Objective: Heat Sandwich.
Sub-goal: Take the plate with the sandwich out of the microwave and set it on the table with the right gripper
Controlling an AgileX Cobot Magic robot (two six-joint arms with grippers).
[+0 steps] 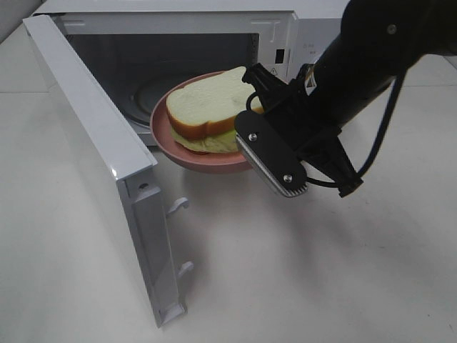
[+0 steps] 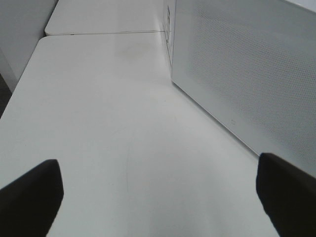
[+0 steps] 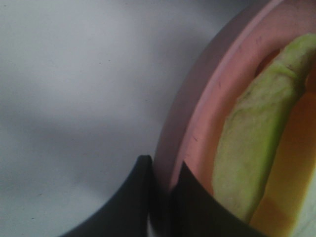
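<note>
The sandwich (image 1: 211, 107), thick pale bread over green lettuce, lies on a round pink plate (image 1: 171, 139). My right gripper (image 1: 258, 100) is shut on the plate's right rim and holds it at the mouth of the open microwave (image 1: 214, 28). In the right wrist view the two dark fingers (image 3: 143, 173) pinch the pink rim (image 3: 207, 98), with the sandwich's lettuce edge (image 3: 252, 138) just beyond. My left gripper (image 2: 158, 195) is open with nothing between its fingers. It hovers over the white table beside a perforated white panel of the microwave (image 2: 247, 74), and it is out of the exterior high view.
The microwave door (image 1: 93, 136) swings out to the front left, its latch hooks (image 1: 178, 206) facing the table. A glass turntable (image 1: 146, 93) sits inside the cavity. A black cable (image 1: 378, 143) loops off the right arm. White table (image 1: 300, 271) lies in front.
</note>
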